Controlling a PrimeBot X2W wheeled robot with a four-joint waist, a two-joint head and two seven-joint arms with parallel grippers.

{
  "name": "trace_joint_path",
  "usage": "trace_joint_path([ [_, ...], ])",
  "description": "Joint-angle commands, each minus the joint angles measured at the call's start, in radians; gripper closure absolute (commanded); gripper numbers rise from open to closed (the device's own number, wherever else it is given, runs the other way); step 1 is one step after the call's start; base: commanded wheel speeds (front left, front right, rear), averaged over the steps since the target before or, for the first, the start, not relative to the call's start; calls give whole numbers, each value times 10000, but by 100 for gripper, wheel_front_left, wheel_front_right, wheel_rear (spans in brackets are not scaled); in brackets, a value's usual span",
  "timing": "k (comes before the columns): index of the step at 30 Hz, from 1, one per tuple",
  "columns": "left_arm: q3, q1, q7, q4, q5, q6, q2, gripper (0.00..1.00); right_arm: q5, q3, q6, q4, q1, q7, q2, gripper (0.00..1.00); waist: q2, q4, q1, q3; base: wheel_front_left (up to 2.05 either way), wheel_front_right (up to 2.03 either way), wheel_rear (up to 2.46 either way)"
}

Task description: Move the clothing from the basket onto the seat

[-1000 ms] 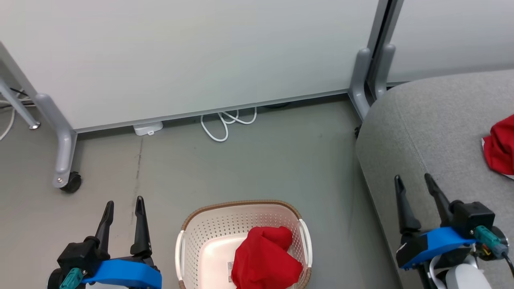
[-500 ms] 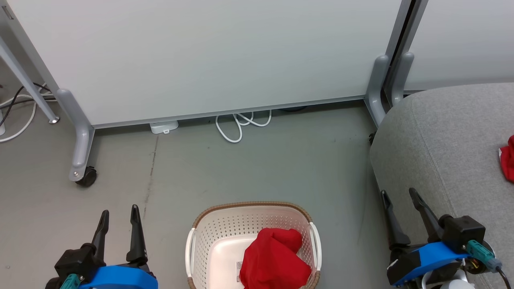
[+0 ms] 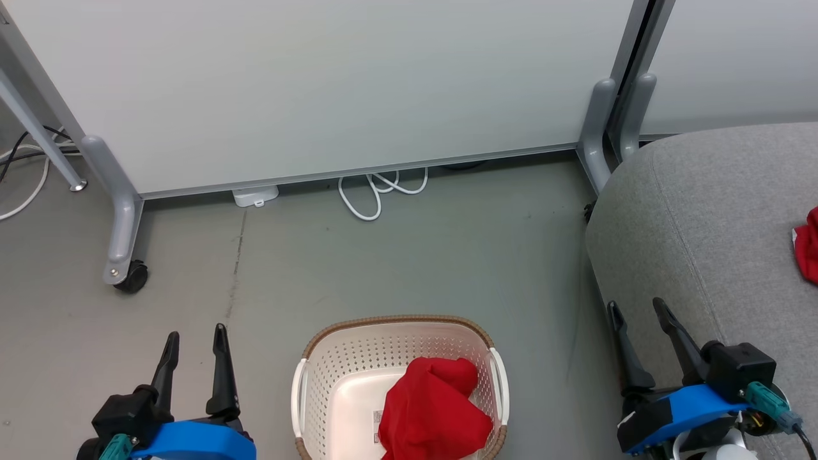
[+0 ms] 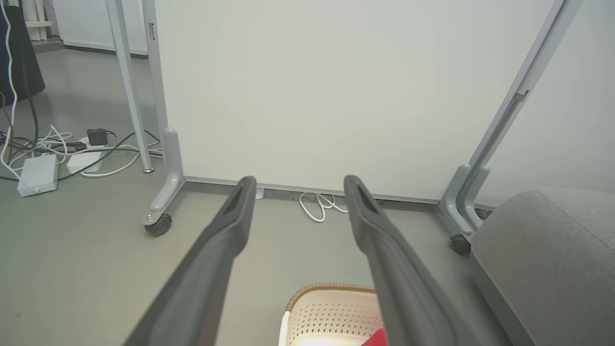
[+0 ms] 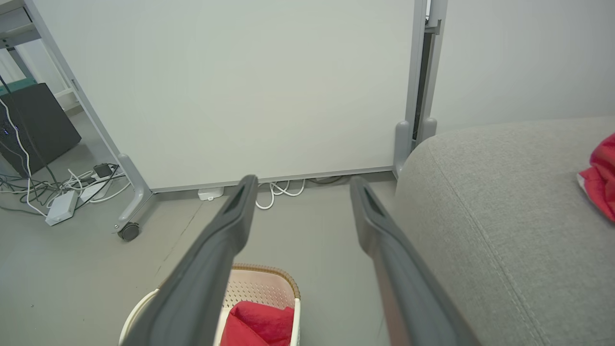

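Found the clothing (image 3: 434,412), a crumpled bright red heap, lying inside the basket (image 3: 396,321), bunched against its right wall and rising close to the rim. Noted the basket's cream perforated walls, brown woven-look rim and two white side handles, all standing on the grey floor (image 3: 409,255). Made out a label sticker (image 3: 377,427) on the basket's bottom, just left of the red heap and partly tucked under it, with print too small to read.

Spotted a second red garment (image 3: 808,246) with a white edge, well to the right of the basket, resting on the seat (image 3: 703,211). Saw the seat's grey rounded corner and stitched seam right of the basket and apart from it.

Saw the left hand (image 3: 197,332) just left of the basket, above the floor, its two dark fingers spread apart and empty. Saw the right hand (image 3: 636,304) to the right of the basket, over the seat's near edge, fingers likewise spread and holding nothing.

Beyond the basket, noted a pale partition panel (image 3: 319,89) on grey legs, with a black caster wheel (image 3: 131,278) beyond and to the left. Picked out a looped white cable (image 3: 377,191) at the panel's foot, straight beyond the basket, and a small white box (image 3: 255,195) a little left of that. Farther left of the basket, in the left wrist view, found a tangle of cords (image 4: 43,144) with white power blocks and a black plug, bearing no legible marking.
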Motion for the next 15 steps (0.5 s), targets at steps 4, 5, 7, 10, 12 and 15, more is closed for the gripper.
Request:
trace_joint_path([
  [4,-204,-241,-26,51,-58,-15,-16,0,103,60,1,-113,-93,10,4,0,-1,-92,0,236,0,0,0],
  [5,-248,-283,-28,70,-76,-15,-17,0,88,87,1,-134,-156,4,4,0,-1,-127,0,322,0,0,0],
  [7,-383,-431,-26,138,-113,-14,-16,0,100,144,1,-188,-305,-25,4,0,-1,-211,0,537,0,0,0],
  [10,-603,-687,-26,293,-119,-14,-19,0,156,308,1,-294,-539,-42,4,0,-1,-393,0,980,0,0,0],
  [12,-819,-946,-26,436,-124,-14,-18,0,169,452,1,-390,-781,-54,4,0,-1,-545,0,1374,0,0,0],
  [15,-1262,-1474,-26,720,-105,-14,-17,0,134,679,1,-546,-1175,-38,4,0,-1,-786,0,2046,0,0,0],
])
